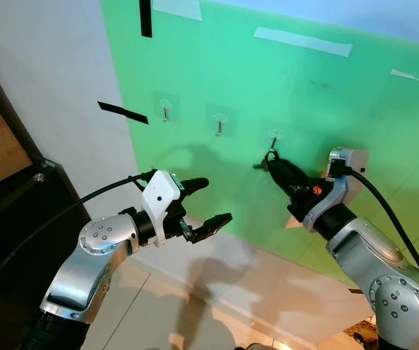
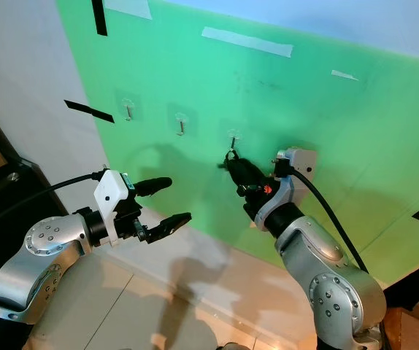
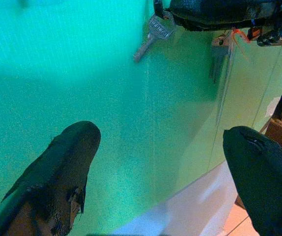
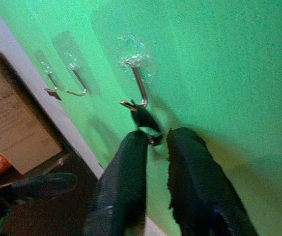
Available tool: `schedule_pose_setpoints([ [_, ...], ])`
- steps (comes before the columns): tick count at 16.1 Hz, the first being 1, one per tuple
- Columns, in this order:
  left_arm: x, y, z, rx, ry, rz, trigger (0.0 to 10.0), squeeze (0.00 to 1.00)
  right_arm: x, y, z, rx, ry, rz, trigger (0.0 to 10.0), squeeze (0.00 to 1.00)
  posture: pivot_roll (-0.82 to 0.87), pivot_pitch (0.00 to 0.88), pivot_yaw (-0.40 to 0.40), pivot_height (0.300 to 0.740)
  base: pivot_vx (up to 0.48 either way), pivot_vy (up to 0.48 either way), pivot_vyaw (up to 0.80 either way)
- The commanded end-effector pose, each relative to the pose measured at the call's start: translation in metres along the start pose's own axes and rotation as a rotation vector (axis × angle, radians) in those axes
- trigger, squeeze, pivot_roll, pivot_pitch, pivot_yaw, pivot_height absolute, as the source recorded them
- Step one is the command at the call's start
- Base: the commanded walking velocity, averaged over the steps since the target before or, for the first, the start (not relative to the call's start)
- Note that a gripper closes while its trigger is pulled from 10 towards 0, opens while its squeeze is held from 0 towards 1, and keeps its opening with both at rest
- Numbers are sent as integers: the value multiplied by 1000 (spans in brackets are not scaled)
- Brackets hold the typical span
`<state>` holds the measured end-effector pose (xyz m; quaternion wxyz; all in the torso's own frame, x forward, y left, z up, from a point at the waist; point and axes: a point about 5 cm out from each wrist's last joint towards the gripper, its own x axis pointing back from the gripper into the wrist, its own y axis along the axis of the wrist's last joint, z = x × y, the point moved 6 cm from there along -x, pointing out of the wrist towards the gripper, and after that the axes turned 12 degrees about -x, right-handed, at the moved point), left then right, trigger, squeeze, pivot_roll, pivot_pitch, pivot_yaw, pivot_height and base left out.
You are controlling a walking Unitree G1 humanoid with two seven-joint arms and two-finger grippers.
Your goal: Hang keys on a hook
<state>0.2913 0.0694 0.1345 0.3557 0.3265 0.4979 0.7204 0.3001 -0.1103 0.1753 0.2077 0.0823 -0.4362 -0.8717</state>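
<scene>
Your left claw (image 1: 208, 200) is hanging spread wide and empty before the green board (image 1: 341, 109). Your right claw (image 4: 155, 140) is pinching the key ring (image 4: 143, 120) just under the rightmost hook (image 4: 138, 88); the left wrist view is showing the silver key (image 3: 153, 34) dangling

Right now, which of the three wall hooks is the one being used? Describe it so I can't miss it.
On the big green board, three small clear-backed metal hooks sit in a row. Take the rightmost hook, farthest from the black cabinet. It alone has the right tool at its tip, holding up the silver key.
</scene>
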Motion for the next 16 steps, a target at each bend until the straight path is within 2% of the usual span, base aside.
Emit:
schedule_pose_setpoints([
  [1,-1,3,0,-15,-3,-4,10000,0,1,-3,-3,-41,3,16,10000,1000,-43,0,-32,740,0,0,0],
  [4,0,3,0,-13,-1,-3,10000,0,3,-2,2,-76,54,1,10000,1000,-41,0,-32,740,0,0,0],
  [6,1,3,2,-12,14,-3,10000,0,7,-9,0,56,48,51,10000,1000,-39,0,-33,740,0,0,238],
  [12,3,3,2,-6,28,0,10000,0,12,-28,-2,69,52,140,10000,1000,-34,0,-38,740,0,0,800],
  [14,6,2,7,-1,74,2,10000,0,13,-33,-3,48,40,158,10000,1000,-34,0,-37,740,0,0,800],
  [15,13,0,20,-6,199,13,10000,0,14,-36,-7,42,18,172,10000,1000,-30,0,-41,740,0,0,800],
  [16,14,-1,23,-8,224,19,10000,0,14,-37,-8,45,14,173,10000,1000,-30,0,-41,740,0,0,800],
])
